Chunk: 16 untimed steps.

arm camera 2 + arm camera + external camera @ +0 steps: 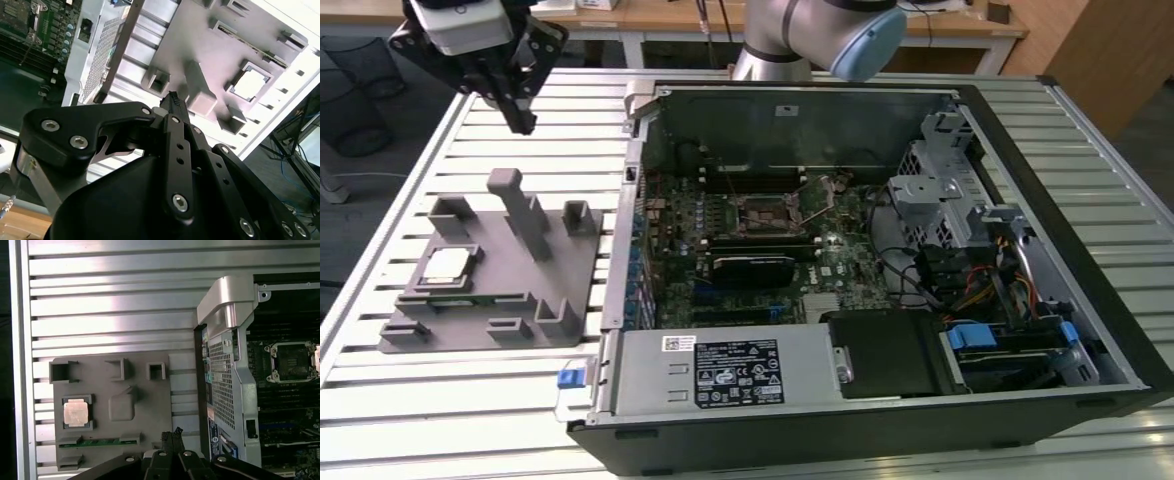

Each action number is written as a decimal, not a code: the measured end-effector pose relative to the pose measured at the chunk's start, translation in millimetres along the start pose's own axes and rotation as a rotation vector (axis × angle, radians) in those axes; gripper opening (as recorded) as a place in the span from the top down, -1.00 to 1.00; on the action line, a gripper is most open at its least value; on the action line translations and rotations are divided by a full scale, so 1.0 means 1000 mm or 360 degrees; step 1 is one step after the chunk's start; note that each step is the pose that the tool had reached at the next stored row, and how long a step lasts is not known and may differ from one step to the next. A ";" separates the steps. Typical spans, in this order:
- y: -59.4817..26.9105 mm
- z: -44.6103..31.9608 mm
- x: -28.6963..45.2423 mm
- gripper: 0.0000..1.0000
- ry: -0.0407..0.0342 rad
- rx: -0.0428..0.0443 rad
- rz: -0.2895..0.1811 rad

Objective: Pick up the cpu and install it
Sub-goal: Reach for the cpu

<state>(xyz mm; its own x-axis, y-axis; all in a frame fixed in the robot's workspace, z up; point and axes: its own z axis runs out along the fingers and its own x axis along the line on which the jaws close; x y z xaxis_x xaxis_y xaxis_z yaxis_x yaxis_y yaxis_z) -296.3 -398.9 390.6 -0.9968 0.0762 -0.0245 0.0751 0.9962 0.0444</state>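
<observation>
Hanging the empty, pressed-together gripper [523,120] over the grey fixture [487,298] holding the cpu [447,265] snug for easy grabbing.

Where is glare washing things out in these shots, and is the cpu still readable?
Second wrist view: the cpu is blown out to near white, as is the slatted table beside the fixture. First wrist view: bright bands streak the table, yet the cpu's top keeps its tone. Exterior view: even light, cpu plain, the case interior darker.
</observation>
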 end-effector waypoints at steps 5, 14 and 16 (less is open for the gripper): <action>-0.0008 0.0004 0.0100 0.79 0.0000 0.0000 0.0000; -0.0022 0.0008 0.0284 0.79 0.0000 0.0000 0.0000; -0.0028 0.0012 0.0328 0.79 0.0000 0.0000 0.0000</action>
<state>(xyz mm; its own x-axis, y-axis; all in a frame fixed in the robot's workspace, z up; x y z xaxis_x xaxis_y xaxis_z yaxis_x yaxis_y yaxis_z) -329.2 -399.2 388.5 -0.9968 0.0762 -0.0245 0.0751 0.9962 0.0444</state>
